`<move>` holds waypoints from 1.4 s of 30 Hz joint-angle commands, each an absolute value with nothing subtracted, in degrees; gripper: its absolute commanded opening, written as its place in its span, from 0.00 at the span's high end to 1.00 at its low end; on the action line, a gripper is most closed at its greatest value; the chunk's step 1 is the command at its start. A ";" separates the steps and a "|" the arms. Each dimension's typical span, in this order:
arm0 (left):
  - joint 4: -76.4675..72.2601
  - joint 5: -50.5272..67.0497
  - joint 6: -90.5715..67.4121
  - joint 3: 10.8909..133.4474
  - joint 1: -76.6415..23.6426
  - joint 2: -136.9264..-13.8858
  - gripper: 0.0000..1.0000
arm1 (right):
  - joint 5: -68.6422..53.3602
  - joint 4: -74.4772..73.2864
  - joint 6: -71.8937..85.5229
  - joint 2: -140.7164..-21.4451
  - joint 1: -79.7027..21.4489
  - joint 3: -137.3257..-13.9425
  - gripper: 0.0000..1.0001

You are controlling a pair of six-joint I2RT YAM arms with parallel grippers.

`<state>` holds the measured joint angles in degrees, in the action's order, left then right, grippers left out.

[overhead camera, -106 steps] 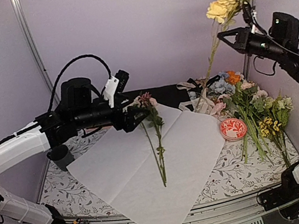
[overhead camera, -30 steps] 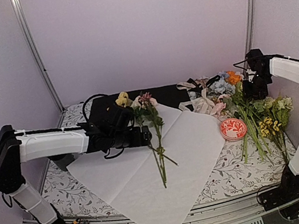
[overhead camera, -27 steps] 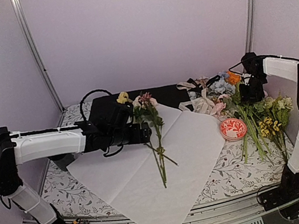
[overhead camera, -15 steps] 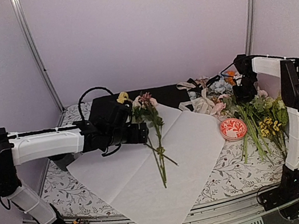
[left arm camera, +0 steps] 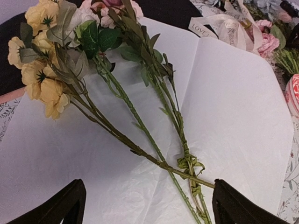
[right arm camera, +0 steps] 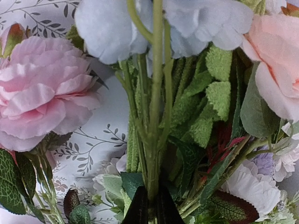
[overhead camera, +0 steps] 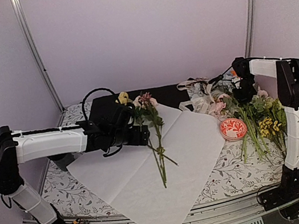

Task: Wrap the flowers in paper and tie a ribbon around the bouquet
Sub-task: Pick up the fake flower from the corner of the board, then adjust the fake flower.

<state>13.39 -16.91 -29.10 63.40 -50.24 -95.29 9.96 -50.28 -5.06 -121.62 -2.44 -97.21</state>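
White paper (overhead camera: 131,173) lies spread across the middle of the table (overhead camera: 230,173), with yellow and pink flowers (overhead camera: 157,151) resting on it, blooms toward the far side. The left gripper (left arm camera: 149,212) stands over their stems, jaws wide and empty. At far right, the right gripper (right arm camera: 150,207) is pinched tight on the stem of a blue flower (right arm camera: 117,28) in the pile.

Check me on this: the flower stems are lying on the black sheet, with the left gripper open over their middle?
One thing is wrong. The flowers have their stems on the white paper, not on anything black, as the left wrist view shows plainly. The rest holds: the left gripper is open over the middle of the stems.
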 commanded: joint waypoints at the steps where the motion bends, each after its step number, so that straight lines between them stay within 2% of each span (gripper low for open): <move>1: 13.70 -16.19 -28.18 64.78 -50.73 -95.73 0.05 | 13.76 -48.19 -6.35 -117.47 -2.60 -97.76 1.00; 12: 13.48 -16.06 -26.94 65.53 -50.75 -95.49 0.06 | 27.47 -43.04 -3.77 -98.65 -2.71 -94.34 1.00; 16: 13.46 -15.91 -26.98 65.23 -50.79 -95.23 0.05 | 28.75 -39.91 -3.22 -91.54 -2.73 -93.55 1.00; 19: 13.13 -15.82 -26.98 64.91 -50.85 -94.85 0.05 | 22.98 -35.72 -2.07 -85.05 -2.80 -91.55 1.00; 24: 11.94 -15.32 -26.23 64.25 -50.83 -94.05 0.06 | 4.36 -25.11 -2.48 -74.32 -2.85 -83.97 1.00; 27: 12.01 -14.99 -25.85 64.41 -50.89 -93.79 0.06 | 5.96 -33.53 2.11 -76.13 -2.37 -87.48 1.00; 31: 11.36 -15.20 -25.54 63.91 -50.90 -93.52 0.05 | 4.37 -50.39 9.53 -85.40 -1.94 -92.57 1.00; 32: 11.30 -15.13 -25.41 63.90 -50.92 -93.56 0.05 | 8.43 -54.43 9.79 -89.66 -2.23 -93.23 1.00; 33: 11.29 -15.00 -25.28 63.90 -50.94 -93.50 0.06 | 17.97 -57.69 10.72 -92.10 -3.51 -92.71 1.00; 34: 11.25 -14.90 -25.23 63.85 -50.89 -93.51 0.05 | 33.94 -59.28 11.25 -94.04 -5.56 -90.97 1.00; 36: 11.07 -14.77 -24.98 63.65 -50.89 -93.43 0.05 | 48.01 -58.50 9.53 -95.80 -10.81 -86.45 1.00; 37: 10.93 -14.74 -24.80 63.51 -50.94 -93.38 0.06 | 48.16 -55.97 6.72 -95.33 -13.89 -84.86 1.00; 40: 10.48 -14.91 -24.47 63.52 -50.95 -93.51 0.05 | 34.33 -45.61 -4.06 -91.29 -22.06 -82.18 1.00; 42: 10.51 -14.86 -24.41 63.85 -50.93 -93.68 0.06 | 36.54 -39.51 -9.68 -89.47 -25.60 -79.61 1.00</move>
